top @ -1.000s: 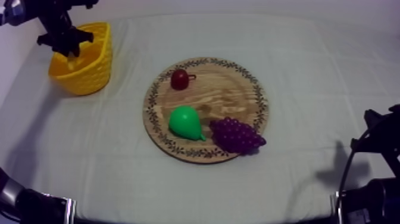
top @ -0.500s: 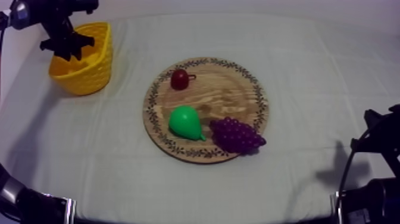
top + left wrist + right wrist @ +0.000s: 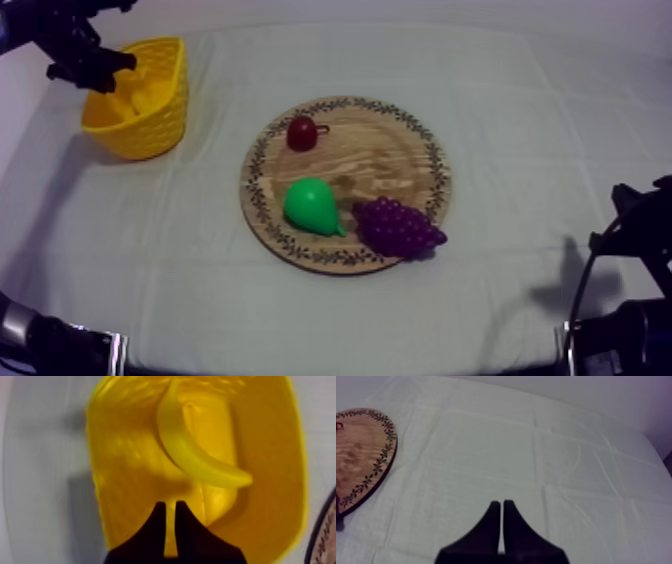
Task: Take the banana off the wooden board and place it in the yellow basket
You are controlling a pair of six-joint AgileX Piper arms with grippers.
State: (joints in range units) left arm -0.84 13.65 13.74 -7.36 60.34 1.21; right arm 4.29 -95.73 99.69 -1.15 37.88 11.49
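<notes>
Left pincer (image 3: 93,72) is still over the basket (image 3: 152,122), pressed together, empty; banana (image 3: 200,453) lies inside. Right pincer (image 3: 502,505), also pressed together, idles. Risk: withdrawing arm clips the rim, tipping it.

Overhead slant on table (image 3: 560,120); left wrist close over basket (image 3: 120,451), right wrist beside board (image 3: 361,446)

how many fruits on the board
3: small red fruit at the board's far side, pear nearer, grapes beside the pear at the rim. None looks hidden.
</notes>
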